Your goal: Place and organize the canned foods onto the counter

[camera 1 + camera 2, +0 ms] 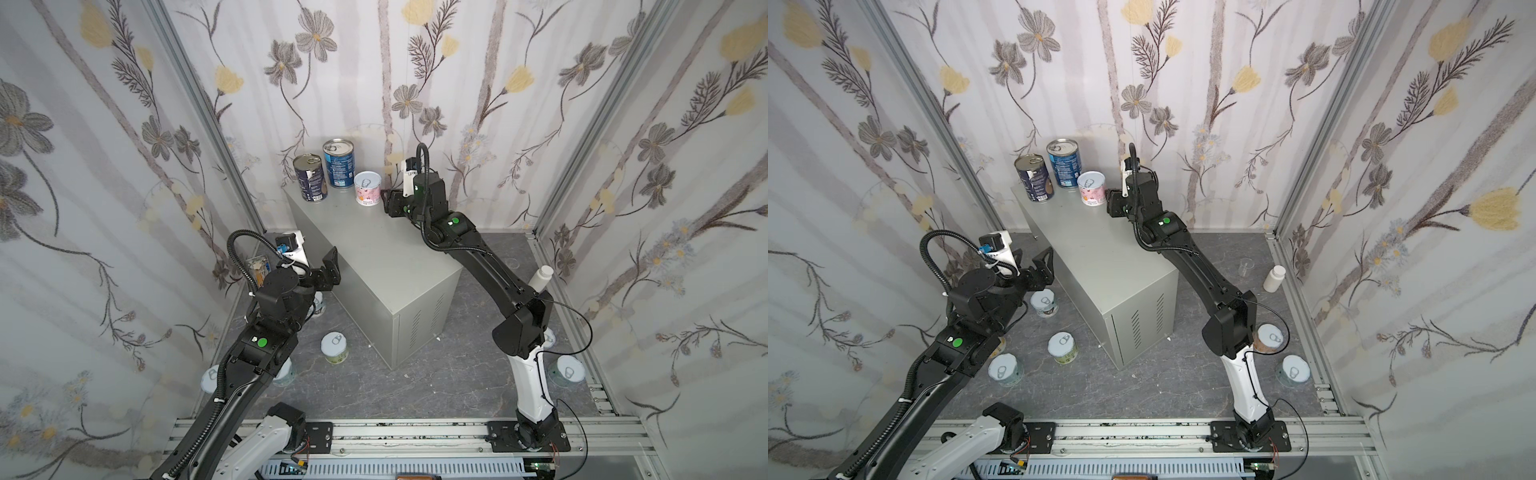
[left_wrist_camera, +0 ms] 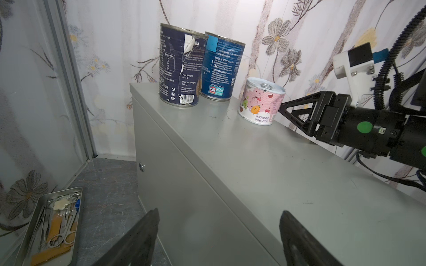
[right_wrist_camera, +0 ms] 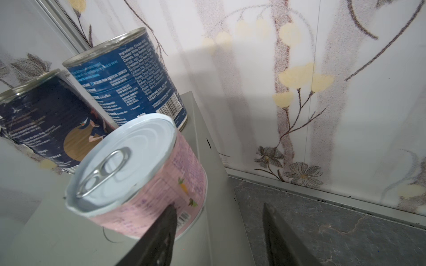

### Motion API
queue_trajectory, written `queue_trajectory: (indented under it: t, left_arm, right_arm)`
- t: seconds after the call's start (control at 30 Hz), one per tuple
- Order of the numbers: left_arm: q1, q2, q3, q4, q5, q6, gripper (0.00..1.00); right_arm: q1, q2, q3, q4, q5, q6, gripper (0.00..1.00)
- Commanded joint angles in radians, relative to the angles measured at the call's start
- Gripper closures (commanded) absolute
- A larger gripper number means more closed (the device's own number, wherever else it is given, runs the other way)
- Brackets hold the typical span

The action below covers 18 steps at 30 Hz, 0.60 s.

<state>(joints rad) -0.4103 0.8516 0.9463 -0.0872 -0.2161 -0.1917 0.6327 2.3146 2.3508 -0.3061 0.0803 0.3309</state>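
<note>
**Right jaws beside the pink can**

I had three cans upright at the far end of the counter (image 1: 386, 257): the torn dark blue can (image 1: 309, 178), the lighter blue can (image 1: 338, 163) and the pink can (image 1: 367, 188), which stood near the counter's right-hand long edge. The right gripper (image 1: 387, 198) sat just beside the pink can, jaws partly spread and holding nothing. One finger (image 3: 161, 230) lay against or just off its label, I could not tell which; the other reached past the edge over the floor (image 1: 415, 374). The left gripper (image 1: 331, 266) hung wide and empty over the left long edge. Between it and the cans the top was open metal. A green-labelled can (image 1: 1063, 348) stood on the floor near the vented end.
</note>
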Motion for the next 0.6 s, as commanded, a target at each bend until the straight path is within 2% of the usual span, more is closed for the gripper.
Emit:
queue_trajectory:
  t: [0.0,0.57]
  left_arm:
    - [0.000,-0.011,-0.009,0.008,-0.002,-0.019,0.17]
    - [0.001,-0.028,-0.035,-0.013,-0.008,-0.019,0.16]
  right_arm:
    - [0.001,0.015,0.010,0.061,0.012,0.012,0.39]
    - [0.007,0.066,0.044,0.085,0.020,0.040,0.39]
